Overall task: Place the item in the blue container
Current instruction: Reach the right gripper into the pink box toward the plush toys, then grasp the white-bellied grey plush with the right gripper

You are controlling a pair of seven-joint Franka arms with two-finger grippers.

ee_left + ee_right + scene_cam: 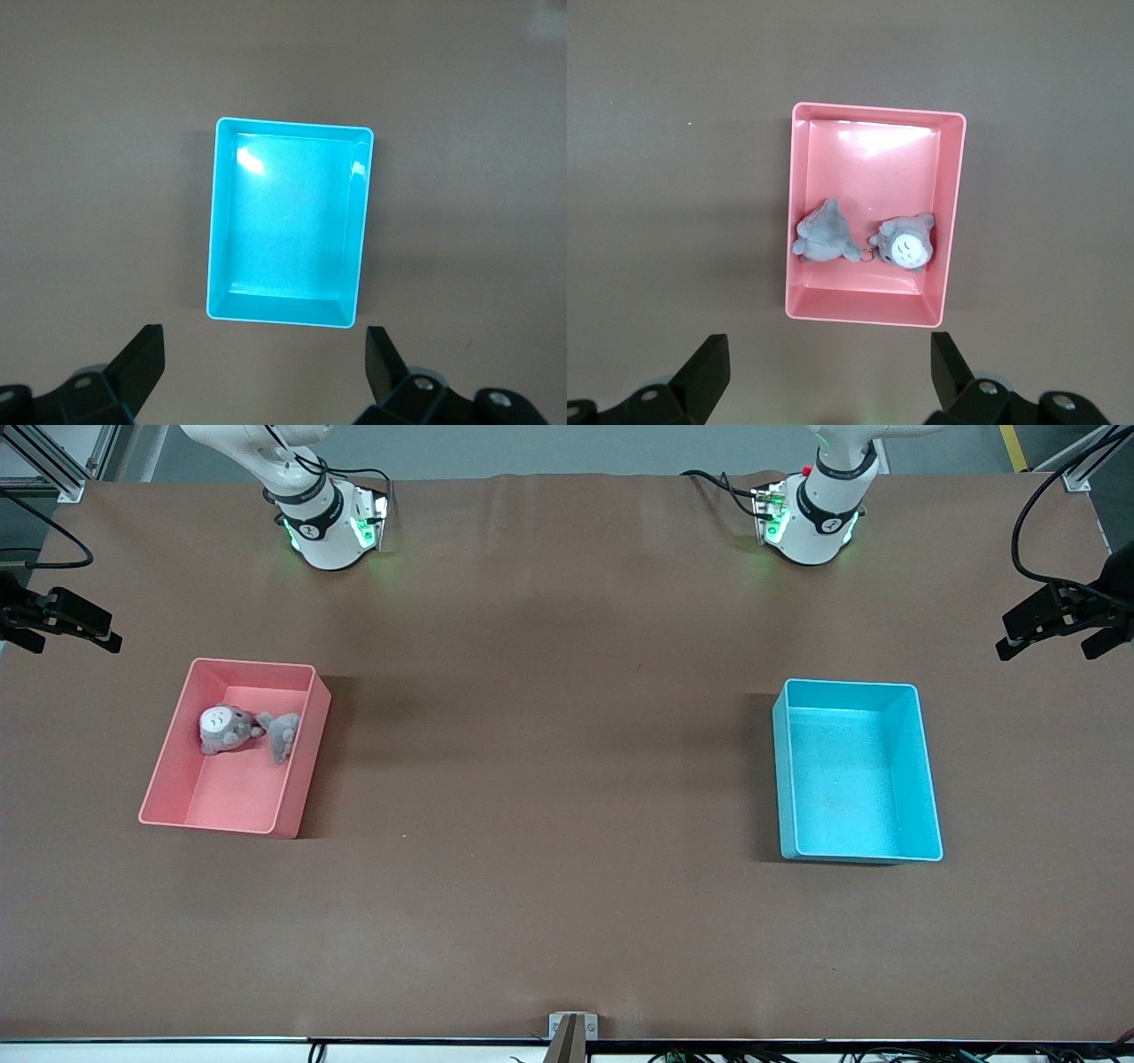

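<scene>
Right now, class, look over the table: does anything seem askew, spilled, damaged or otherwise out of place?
Nothing stands out. Two grey plush toys lie toppled together in the pink bin, but nothing is spilled or damaged. The blue container sits upright and empty. Both bins rest flat on the table.

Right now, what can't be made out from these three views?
- Front view: both grippers are partly cut off by the side edges.
- Wrist views: left gripper and right gripper are cropped by the bottom edge; only the open jaws' tips show.
- Plush toys in pink bin: undersides hidden.
- Blue container: nothing hidden inside.
</scene>
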